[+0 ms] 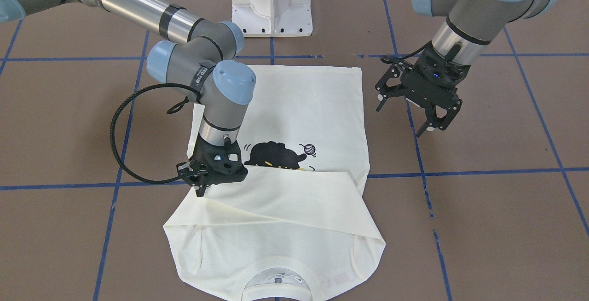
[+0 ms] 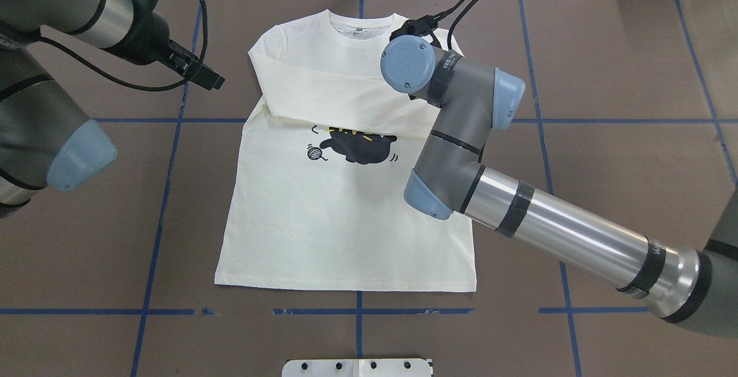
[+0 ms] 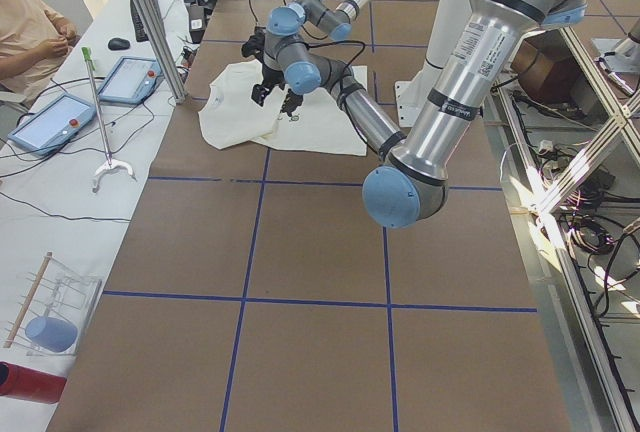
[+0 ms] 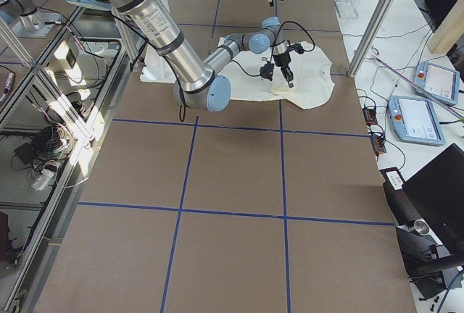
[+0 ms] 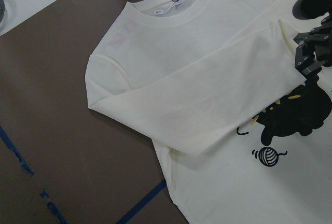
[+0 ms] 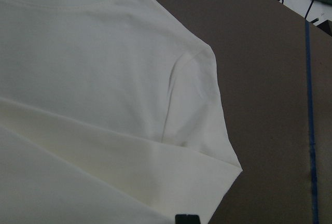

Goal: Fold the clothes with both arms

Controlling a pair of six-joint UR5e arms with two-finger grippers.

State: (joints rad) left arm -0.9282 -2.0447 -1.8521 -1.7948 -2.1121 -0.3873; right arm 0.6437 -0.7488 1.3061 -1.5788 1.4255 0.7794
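While the sleeves are lying crossed over the chest, I am keeping the right gripper [image 1: 201, 189] low on the top sleeve [image 1: 285, 195]; I cannot tell whether its fingers are pinching cloth. The left gripper [image 1: 402, 119] is hanging spread and empty beside the shirt [image 1: 299, 103], which is lying flat mid-table, collar toward the far edge. I am judging the sleeve step nearly done; next, both grippers need the hem corners.

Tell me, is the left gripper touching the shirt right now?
Apart. The front-facing view shows the left gripper open beside the shirt, with bare table between them.
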